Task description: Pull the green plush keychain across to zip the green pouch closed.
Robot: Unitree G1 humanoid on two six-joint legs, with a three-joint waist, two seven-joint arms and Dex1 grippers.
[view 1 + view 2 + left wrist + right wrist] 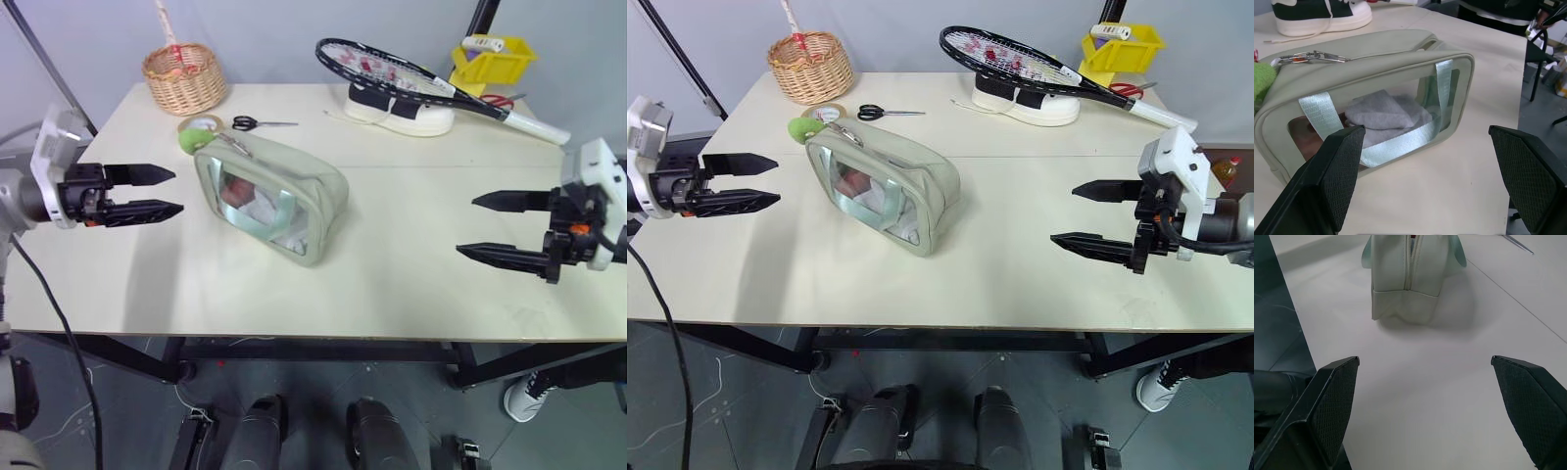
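While level, claws (147,192) (1095,215) wide apart

The head's two eyes look down over the desk (411,245); each wrist camera faces the green pouch (1400,73) closely.

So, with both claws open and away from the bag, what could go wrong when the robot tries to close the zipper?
1. The soft sage-green pouch lies loose on the table, so it may slide if pulled without being held.
2. The small lime-green fuzzy plush keychain sits beside a tan tape roll; the left claw might bump it.
3. The metal clip is small, so the grip may slip.
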